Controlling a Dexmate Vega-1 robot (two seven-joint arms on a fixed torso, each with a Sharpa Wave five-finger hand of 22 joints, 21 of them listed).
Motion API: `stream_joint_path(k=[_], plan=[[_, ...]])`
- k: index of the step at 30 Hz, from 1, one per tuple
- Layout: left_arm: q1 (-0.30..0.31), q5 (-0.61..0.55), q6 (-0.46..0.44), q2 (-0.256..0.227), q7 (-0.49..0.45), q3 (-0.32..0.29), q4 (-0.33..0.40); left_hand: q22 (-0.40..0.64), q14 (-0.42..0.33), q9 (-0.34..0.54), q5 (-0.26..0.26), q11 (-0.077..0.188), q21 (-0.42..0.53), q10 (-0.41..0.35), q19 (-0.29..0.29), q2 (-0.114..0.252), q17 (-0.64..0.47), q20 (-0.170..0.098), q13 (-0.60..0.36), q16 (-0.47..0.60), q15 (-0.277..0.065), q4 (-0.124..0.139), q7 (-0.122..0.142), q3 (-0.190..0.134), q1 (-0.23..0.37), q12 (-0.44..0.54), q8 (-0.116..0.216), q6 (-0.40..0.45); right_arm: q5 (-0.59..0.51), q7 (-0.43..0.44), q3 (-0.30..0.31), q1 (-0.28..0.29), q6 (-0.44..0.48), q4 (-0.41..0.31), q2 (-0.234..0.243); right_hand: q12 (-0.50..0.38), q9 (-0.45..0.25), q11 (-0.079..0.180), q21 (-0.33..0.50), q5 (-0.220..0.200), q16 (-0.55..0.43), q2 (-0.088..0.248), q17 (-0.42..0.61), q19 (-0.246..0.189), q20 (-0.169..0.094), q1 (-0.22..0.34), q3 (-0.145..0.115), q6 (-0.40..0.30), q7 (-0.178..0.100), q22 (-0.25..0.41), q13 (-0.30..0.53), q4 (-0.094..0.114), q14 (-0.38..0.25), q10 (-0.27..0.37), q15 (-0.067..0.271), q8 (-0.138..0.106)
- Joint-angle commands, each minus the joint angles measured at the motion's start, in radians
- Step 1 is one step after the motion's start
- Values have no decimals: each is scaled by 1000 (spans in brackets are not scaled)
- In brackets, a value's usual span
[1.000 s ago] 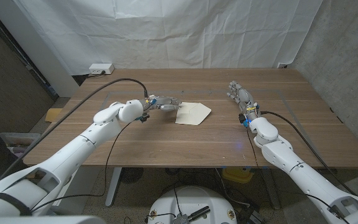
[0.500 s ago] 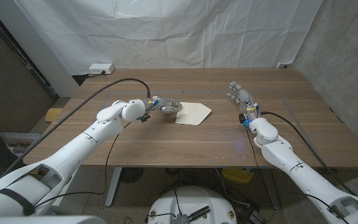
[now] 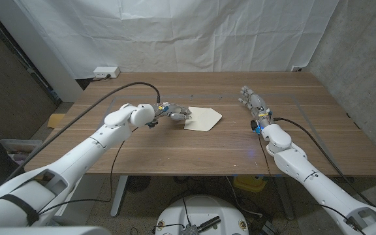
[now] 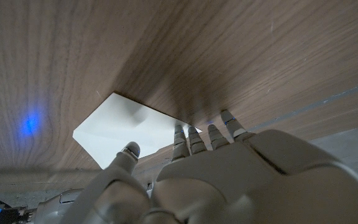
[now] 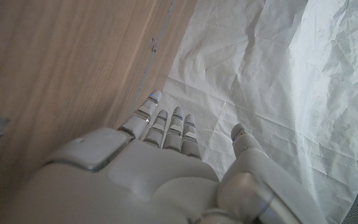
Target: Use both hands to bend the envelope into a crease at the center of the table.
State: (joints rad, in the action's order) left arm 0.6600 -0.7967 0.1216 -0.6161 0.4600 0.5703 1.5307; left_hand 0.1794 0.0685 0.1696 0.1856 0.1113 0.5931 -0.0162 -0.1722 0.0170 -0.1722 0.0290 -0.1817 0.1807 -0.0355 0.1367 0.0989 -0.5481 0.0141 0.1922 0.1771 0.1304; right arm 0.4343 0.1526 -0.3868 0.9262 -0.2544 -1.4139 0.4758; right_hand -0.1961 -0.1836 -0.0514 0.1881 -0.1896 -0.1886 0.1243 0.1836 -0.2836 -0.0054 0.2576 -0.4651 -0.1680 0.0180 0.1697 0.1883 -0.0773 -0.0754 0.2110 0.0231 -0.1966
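A cream envelope (image 3: 203,118) lies flat near the middle of the wooden table (image 3: 175,147), one corner pointing right. My left hand (image 3: 173,111) has its fingertips at the envelope's left edge; its fingers are apart and nothing is gripped. In the left wrist view the envelope (image 4: 126,127) lies just beyond my left hand (image 4: 197,180), whose fingertips (image 4: 194,134) reach its near edge. My right hand (image 3: 253,101) stands well to the right of the envelope, fingers spread, holding nothing. The right wrist view shows that right hand (image 5: 154,162) open over bare wood.
A white power strip (image 3: 106,72) sits on the table's far left corner. A white cloth backdrop (image 3: 194,32) hangs behind the table. Black cables run along both arms.
My left hand has lowered slightly, its fingertips still at the envelope's left edge. The right hand and the envelope have not moved.
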Motion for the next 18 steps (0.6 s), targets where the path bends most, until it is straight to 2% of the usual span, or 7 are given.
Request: stream_joint_path(k=[1, 6, 9, 12, 15, 18], plan=[[-19, -68, -2, 4, 34, 27, 0, 2, 17, 4, 11, 10, -14, 5, -43, -29, -2, 16, 0, -4, -22, -6, -3, 17, -3, 2, 3, -1, -3, 10, -3, 6, 12, -11, -1, -4, -2, -3, 7, -1, -8, 0, 6, -4, 1, -5, 0, -13, 3, 3, 6, -3, -12, 10, -6, -3], [-25, -89, -15, 12, 53, 35, 0, 3, 33, 5, 19, 10, -34, 24, -73, -70, -2, 39, -1, -4, -7, -12, -14, 46, -3, -2, -6, -38, -2, 21, -4, 9, 37, -24, -1, -7, -2, -9, 11, -1, -12, -1, 6, -13, 3, -9, 1, -18, 8, 3, 6, -2, -25, 19, -12, -4], [-28, -99, -22, 18, 63, 39, -1, 4, 45, 5, 22, 2, -41, 32, -85, -77, -3, 46, -1, -6, 3, -12, -18, 53, -4, -4, -6, -48, -6, 39, -3, 16, 67, -47, 6, -10, -2, -20, 19, -1, -21, -2, 7, -40, 9, -15, 3, -27, 14, 3, 5, 0, -53, 32, -32, -6], [-27, -103, -23, 22, 63, 40, -1, 5, 47, 5, 24, -1, -45, 30, -90, -79, -3, 48, -1, -5, 5, -10, -20, 57, -6, -2, -5, -51, -14, 62, -1, 29, 110, -87, 21, -17, -2, -35, 26, -1, -27, -1, 6, -65, 18, -17, 0, -45, 25, 3, 5, -2, -80, 59, -40, -10], [-25, -110, -28, 26, 64, 41, 1, 5, 45, 5, 25, -2, -46, 25, -91, -80, -4, 47, -1, -3, 3, -8, -22, 60, -8, 1, -4, -52, -20, 96, 5, 49, 174, -149, 39, -22, -2, -35, 30, -1, -31, 1, 5, -87, 25, -18, -3, -64, 33, 3, 5, -3, -105, 82, -49, -14], [-23, -113, -34, 29, 64, 39, 3, 5, 45, 5, 26, -2, -47, 25, -94, -80, -4, 46, -1, -2, 2, -6, -23, 62, -9, 1, -3, -52, -15, 124, 14, 74, 237, -214, 54, -30, -2, -51, 37, 0, -36, 3, 4, -122, 43, -20, -7, -89, 46, 3, 4, -4, -139, 121, -66, -18]])
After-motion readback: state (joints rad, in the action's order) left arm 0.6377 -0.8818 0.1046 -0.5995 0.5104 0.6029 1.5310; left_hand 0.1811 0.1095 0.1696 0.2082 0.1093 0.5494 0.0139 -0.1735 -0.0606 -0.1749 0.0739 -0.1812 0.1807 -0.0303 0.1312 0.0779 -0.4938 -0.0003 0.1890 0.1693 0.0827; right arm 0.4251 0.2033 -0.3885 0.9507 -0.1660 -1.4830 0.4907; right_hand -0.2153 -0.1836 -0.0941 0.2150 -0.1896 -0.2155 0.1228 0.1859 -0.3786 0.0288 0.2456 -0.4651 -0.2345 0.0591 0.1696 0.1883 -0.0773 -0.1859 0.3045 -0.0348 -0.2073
